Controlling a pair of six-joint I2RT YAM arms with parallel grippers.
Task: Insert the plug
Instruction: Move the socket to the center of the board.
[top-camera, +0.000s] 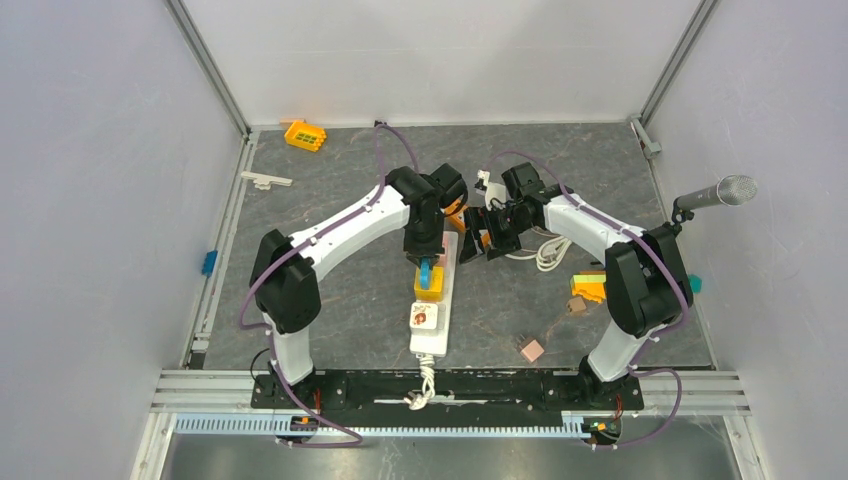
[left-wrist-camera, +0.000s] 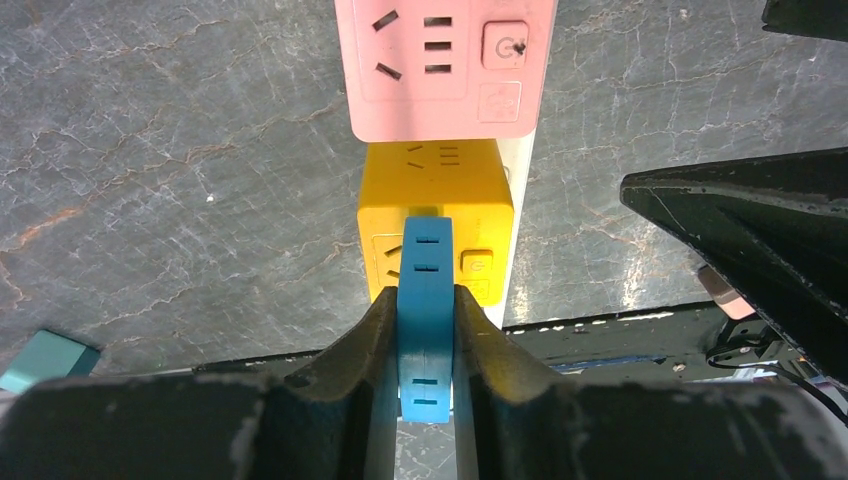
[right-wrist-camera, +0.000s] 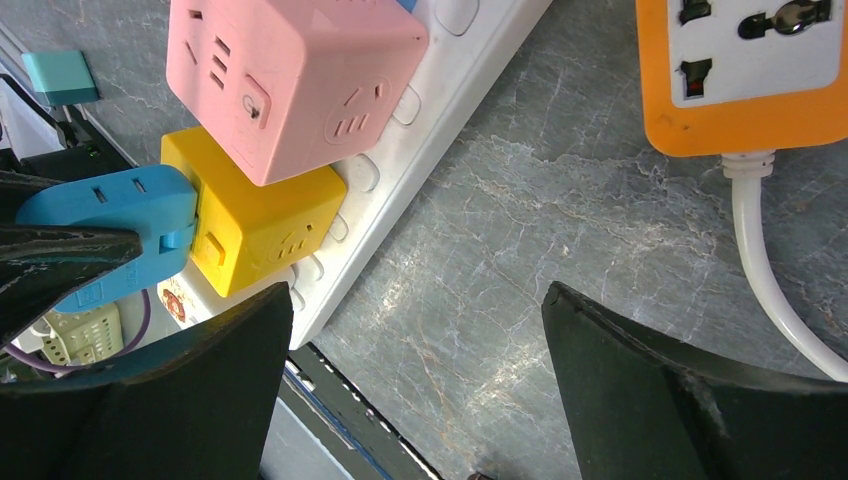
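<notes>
Left gripper (left-wrist-camera: 425, 305) pinching blue plug (left-wrist-camera: 425, 250), prongs hidden against yellow cube (left-wrist-camera: 435, 185)

We list: dark grey marbled tabletop (top-camera: 340, 170); plain pale wall panels (top-camera: 100, 200) on three sides; aluminium corner posts (top-camera: 208, 65) at the rear; aluminium rail (top-camera: 200, 385) along the near edge; even light.

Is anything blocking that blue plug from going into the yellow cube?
Nothing visible. The left claw grips the blue plug, whose front meets the yellow cube; the pink cube sits beside it, out of the way.
</notes>
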